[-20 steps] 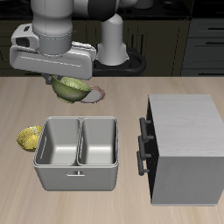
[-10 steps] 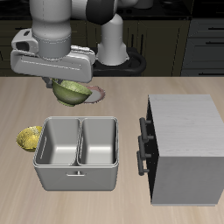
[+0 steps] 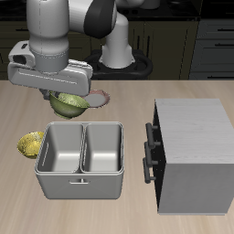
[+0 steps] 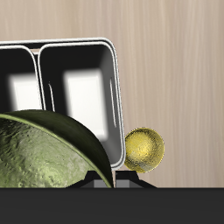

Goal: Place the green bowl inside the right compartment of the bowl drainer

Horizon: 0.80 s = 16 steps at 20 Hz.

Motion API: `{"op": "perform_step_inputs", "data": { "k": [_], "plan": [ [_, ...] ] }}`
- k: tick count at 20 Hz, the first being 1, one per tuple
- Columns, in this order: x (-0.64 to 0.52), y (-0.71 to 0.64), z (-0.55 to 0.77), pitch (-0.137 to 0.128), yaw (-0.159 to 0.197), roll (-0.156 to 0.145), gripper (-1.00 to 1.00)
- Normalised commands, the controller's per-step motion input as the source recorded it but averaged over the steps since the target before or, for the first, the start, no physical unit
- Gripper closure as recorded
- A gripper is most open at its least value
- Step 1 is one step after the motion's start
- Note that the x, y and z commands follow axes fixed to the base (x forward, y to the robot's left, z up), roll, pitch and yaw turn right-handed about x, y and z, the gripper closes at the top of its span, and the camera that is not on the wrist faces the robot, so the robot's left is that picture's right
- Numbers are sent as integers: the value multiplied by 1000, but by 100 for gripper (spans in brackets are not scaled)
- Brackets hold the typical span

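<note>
From the outside view, the green bowl [image 3: 70, 102] hangs in the air under the robot's fingers [image 3: 60, 95]. It is off the worktop [image 3: 128, 101]. The fingers are mostly hidden by the grey hand block, but they seem to be pinching the bowl's rim, because the bowl hangs there with nothing under it. The bowl drainer [image 3: 80, 161] sits lower down, nearer the worktop's front edge. The bowl is above the worktop just behind the drainer's back wall, not over a well yet. I think the bowl must come toward the front edge and then go down into the right well. That well is the one near the small yellow-green bowl [image 3: 31, 143]. A flat pink-rimmed plate [image 3: 101, 95] peeks out just behind the green bowl. A tall grey box [image 3: 190, 154] with black handles [image 3: 146, 153] stands beside the drainer.

From the wrist view, the green bowl [image 4: 48, 157] is very close and big, with a shiny, bumpy skin. Past its rim you can see both wells of the bowl drainer [image 4: 117, 87], and they look empty. The small yellow-green bowl [image 4: 143, 149] sits just beside the drainer. The dark fingertips show at the bottom here.

I can see no words or labels on anything.
</note>
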Motion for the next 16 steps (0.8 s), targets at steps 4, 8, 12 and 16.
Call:
{"op": "perform_step_inputs", "data": {
  "k": [4,8,12,16],
  "plan": [
    [2,-58,-181,21,-7,-9,100],
    [24,10,-130,7,-3,9,100],
    [6,-6,-149,9,-5,4,100],
    [12,-49,-225,27,-6,-10,100]
  ]
}}
